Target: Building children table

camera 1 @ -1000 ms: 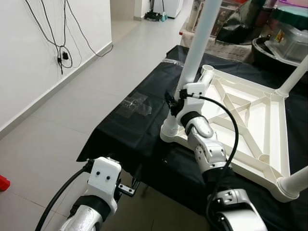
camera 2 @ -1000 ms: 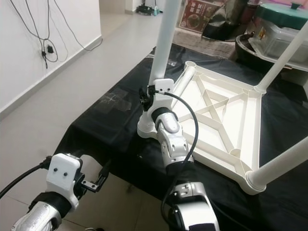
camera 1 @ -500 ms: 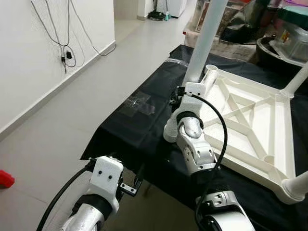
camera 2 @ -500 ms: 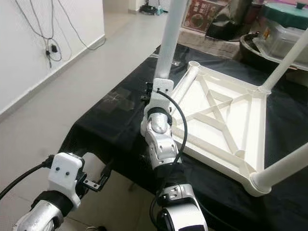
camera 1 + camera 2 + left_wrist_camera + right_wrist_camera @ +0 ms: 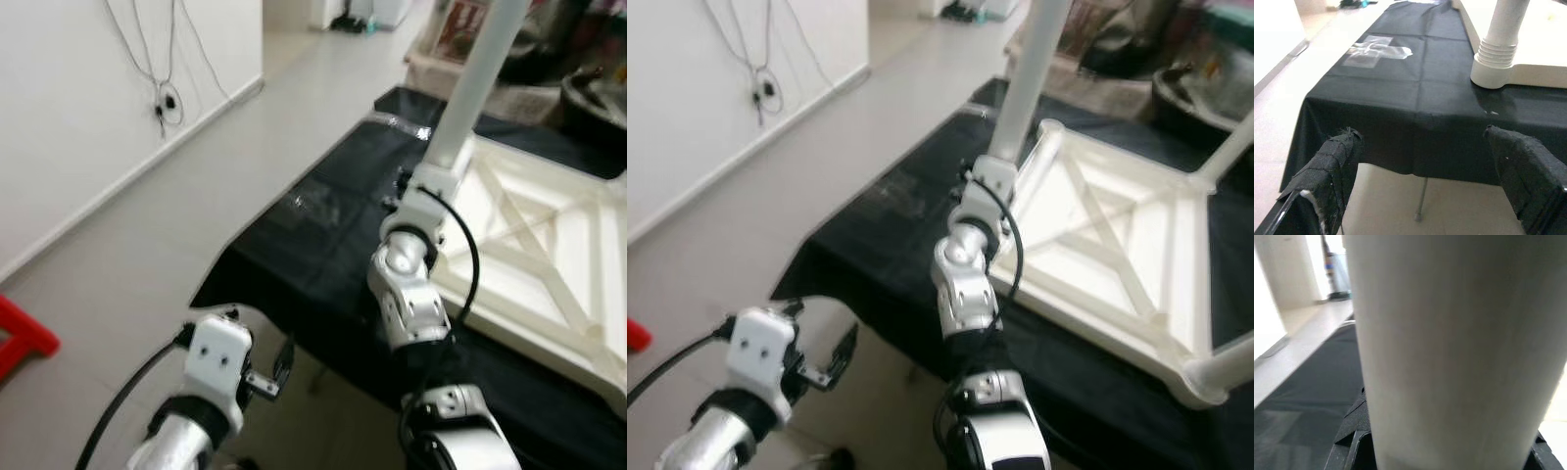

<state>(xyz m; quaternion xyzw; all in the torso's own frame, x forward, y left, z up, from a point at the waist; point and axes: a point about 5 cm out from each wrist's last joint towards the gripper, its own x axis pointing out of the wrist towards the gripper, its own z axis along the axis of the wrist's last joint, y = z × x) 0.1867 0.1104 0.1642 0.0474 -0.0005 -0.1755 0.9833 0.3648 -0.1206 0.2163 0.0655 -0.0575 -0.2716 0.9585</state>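
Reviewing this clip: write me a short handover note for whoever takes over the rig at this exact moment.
Right gripper: at the near-left table leg, fingers either side of the tube; whether it is clamped cannot be told.
Left gripper: open, idle, low before the edge of the black cloth.
The white tabletop lies upside down on the cloth; that leg stands in its corner socket.
Done: more legs stand at other corners.
Left: check this leg is fully seated, then turn the table upright.

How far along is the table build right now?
Done: the upturned tabletop has a far-corner leg standing. In hand: the right gripper holds the near-corner leg. Left: the open left gripper waits off the black cloth.
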